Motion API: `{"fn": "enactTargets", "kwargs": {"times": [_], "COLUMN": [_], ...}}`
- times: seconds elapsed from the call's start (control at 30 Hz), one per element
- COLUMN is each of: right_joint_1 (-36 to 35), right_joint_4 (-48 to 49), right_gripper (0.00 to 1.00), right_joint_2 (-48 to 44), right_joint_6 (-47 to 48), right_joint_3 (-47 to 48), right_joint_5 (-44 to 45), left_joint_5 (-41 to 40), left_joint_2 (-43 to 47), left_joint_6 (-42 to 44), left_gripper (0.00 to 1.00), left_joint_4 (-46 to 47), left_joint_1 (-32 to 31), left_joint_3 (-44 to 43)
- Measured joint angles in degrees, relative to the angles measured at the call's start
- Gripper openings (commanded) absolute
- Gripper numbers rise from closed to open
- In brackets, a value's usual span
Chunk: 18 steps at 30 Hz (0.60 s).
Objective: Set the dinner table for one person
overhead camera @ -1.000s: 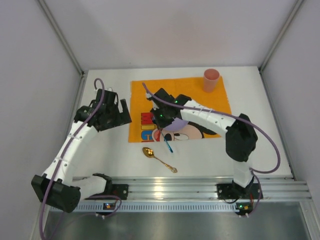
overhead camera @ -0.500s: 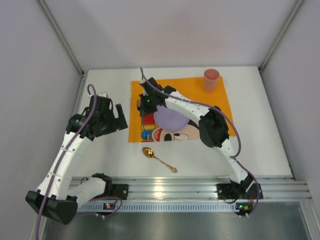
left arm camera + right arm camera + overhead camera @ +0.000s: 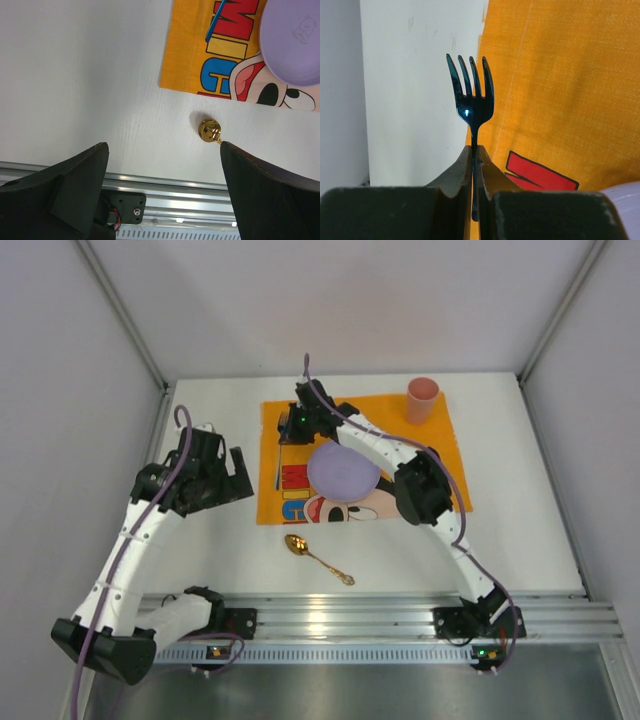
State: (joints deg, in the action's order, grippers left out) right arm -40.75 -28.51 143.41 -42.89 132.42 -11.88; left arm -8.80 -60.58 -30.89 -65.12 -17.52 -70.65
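My right gripper point(image 3: 475, 152) is shut on the handle of a dark blue fork point(image 3: 472, 100), tines pointing away, over the left edge of the orange Mickey Mouse placemat point(image 3: 560, 90). From above, that gripper point(image 3: 284, 443) reaches across the mat's far left corner, and the fork point(image 3: 277, 468) shows as a thin blue line. A lilac plate point(image 3: 343, 472) lies on the mat point(image 3: 400, 420), with a pink cup point(image 3: 421, 400) at its far right corner. A gold spoon point(image 3: 318, 558) lies on the white dinner table point(image 3: 520, 530) in front of the mat. My left gripper point(image 3: 238, 478) is open and empty, left of the mat.
The ribbed aluminium rail point(image 3: 380, 615) runs along the table's near edge. Grey walls close in the table on the left, back and right. In the left wrist view the spoon's bowl point(image 3: 210, 130) lies just ahead of the right finger point(image 3: 270, 195).
The right arm carried the fork from the mat's front middle to its far left side, uncovering the plate. The left arm drew back a little to the left.
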Motion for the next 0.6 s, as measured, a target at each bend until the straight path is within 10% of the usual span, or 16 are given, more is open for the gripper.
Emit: {"fn": "enactTargets", "kwargs": {"times": [0.23,0.33,0.37,0.47,0.6], "right_joint_1": [0.0,0.0,0.0,0.0,0.0], "right_joint_4": [-2.5,-4.5,-4.3,-2.1,0.4], "right_gripper": [0.00,0.32,0.63,1.00,1.00], "right_joint_2": [0.1,0.1,0.1,-0.3,-1.6], "right_joint_6": [3.0,4.6,5.1,6.6,8.0], "right_joint_3": [-4.0,-4.6,-4.7,-6.1,-8.4], "right_joint_5": [0.5,0.4,0.2,-1.4,-4.0], "left_joint_5": [-0.1,0.0,0.0,0.0,0.0], "left_joint_2": [-0.6,-0.8,-0.9,-0.9,-1.3], "left_joint_6": [-0.2,-0.6,-0.7,-1.0,-1.8], "left_gripper": [0.98,0.98,0.98,0.99,0.98], "left_joint_4": [0.0,0.1,0.2,0.3,0.3], "left_joint_1": [0.0,0.0,0.0,0.0,0.0], "left_joint_3": [0.0,0.0,0.0,0.0,0.0]}}
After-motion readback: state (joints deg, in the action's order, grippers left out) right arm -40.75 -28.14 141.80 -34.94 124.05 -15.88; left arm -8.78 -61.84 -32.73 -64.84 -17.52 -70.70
